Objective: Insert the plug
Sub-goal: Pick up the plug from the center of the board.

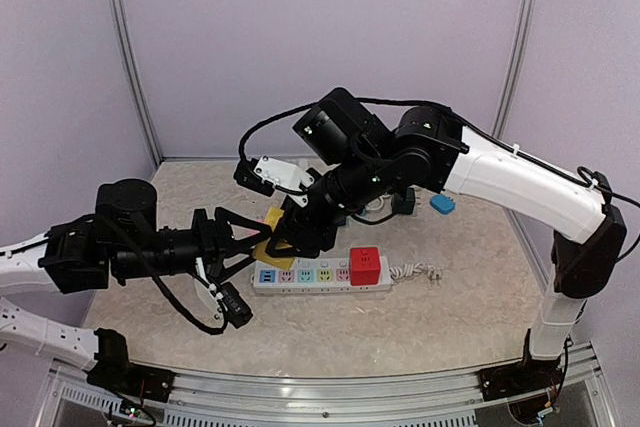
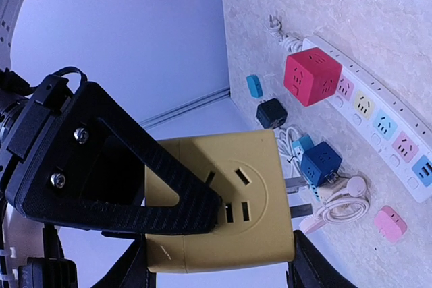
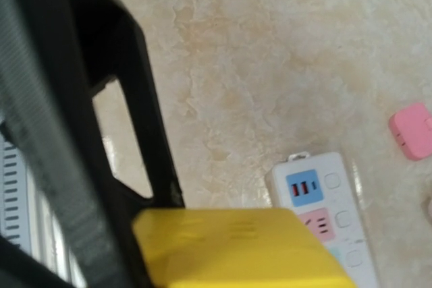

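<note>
A yellow cube plug (image 1: 272, 235) hangs above the left end of the white power strip (image 1: 320, 275). My left gripper (image 1: 243, 244) is letting go of it. In the left wrist view the cube (image 2: 256, 187) sits between my lower fingers (image 2: 128, 268), with its metal prongs (image 2: 297, 185) pointing at the table. My right gripper (image 1: 300, 227) is closed on the same cube. One of its fingers (image 2: 135, 187) lies flat on the socket face. In the right wrist view the cube (image 3: 236, 247) is against my finger (image 3: 145, 133), above the strip's blue USB end (image 3: 304, 188).
A red cube (image 1: 364, 265) is plugged into the strip's right end. Behind the strip lie a navy cube (image 2: 320, 161), a black adapter (image 2: 272, 112), a light-blue plug (image 1: 442, 203), a coiled white cable (image 2: 341, 204) and a pink plug (image 3: 412, 129).
</note>
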Available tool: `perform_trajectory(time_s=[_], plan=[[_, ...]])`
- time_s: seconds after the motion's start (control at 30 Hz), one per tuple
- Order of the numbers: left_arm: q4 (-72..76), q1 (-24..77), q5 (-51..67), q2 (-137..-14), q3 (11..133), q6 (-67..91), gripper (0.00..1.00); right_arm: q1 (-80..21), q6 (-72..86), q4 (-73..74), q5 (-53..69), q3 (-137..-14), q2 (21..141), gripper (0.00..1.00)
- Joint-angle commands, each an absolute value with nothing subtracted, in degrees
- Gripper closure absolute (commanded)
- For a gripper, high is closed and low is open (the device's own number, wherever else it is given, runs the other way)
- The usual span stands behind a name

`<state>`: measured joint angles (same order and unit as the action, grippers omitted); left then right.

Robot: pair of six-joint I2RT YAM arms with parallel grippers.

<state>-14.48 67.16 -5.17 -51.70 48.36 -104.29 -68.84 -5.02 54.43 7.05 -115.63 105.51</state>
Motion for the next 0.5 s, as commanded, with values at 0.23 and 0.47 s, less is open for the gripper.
perform_trajectory(time_s=[0.23, 0.47], plan=[[-20.8, 59.9, -7.8, -52.0, 49.9, -65.7, 0.01, -66.1, 20.2, 49.7, -13.5, -105.3, 102.6, 1.0], [-26.1, 44.1, 4.1, -55.8, 43.3, -33.5, 0.01, -63.7, 35.2, 45.2, -20.3, -97.3, 103.6, 1.0]])
